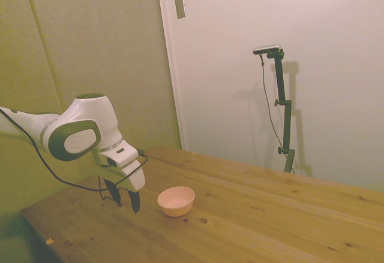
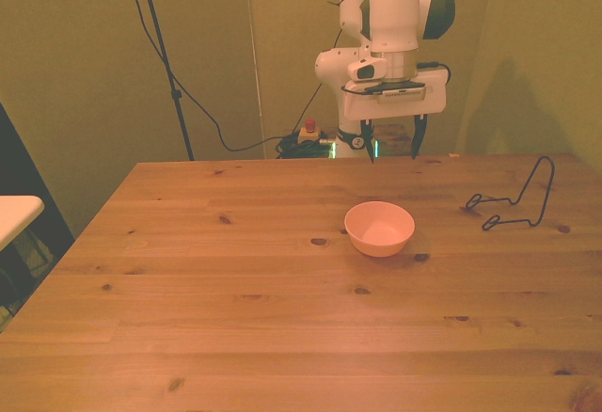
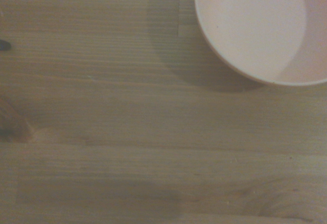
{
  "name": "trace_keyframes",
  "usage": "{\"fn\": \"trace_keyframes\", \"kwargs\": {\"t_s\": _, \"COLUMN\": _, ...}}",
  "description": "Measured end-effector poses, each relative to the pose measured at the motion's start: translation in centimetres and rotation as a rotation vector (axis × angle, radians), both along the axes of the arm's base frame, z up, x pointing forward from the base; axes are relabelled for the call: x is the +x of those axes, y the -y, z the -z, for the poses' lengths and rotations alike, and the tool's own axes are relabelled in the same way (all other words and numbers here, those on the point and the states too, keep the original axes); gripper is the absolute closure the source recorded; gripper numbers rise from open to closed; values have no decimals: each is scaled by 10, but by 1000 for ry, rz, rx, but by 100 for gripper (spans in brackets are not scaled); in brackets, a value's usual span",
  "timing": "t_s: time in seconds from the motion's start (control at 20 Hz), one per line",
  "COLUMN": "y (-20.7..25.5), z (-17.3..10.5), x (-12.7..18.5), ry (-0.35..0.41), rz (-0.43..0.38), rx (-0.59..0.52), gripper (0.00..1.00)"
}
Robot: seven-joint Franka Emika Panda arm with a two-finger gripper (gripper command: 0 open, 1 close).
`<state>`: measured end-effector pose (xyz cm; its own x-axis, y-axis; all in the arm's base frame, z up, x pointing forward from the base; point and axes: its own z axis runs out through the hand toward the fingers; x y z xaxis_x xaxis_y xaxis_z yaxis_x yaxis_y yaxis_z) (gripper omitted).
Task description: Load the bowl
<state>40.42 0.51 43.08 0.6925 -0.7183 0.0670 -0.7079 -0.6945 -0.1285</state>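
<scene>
We saw a small, round, shallow bowl of pale salmon-pink smooth plastic [image 2: 379, 228] standing upright on the wooden table [image 2: 235, 290], mouth up and with nothing inside. It sat about midway across the tabletop, toward the front view's right. From close by, its smooth inner wall [image 3: 260, 27] looked plain and unmarked.

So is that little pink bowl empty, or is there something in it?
Empty. The bowl stands upright on the table, its smooth inside bare in the wrist view.
</scene>
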Motion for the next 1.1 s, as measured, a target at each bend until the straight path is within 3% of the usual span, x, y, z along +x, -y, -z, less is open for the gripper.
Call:
{"fn": "trace_keyframes", "kwargs": {"t_s": 0.25, "y": 7, "z": -11, "x": 14, "ry": 20, "rz": -2, "rx": -17, "gripper": 0}}
{"fn": "trace_keyframes", "kwargs": {"t_s": 0.55, "y": 11, "z": -19, "x": 54, "ry": 63, "rz": 41, "rx": -61, "gripper": 0}}
{"fn": "trace_keyframes", "kwargs": {"t_s": 1.1, "y": -2, "z": 18, "x": 108, "ry": 95, "rz": 126, "rx": -71, "gripper": 0}}
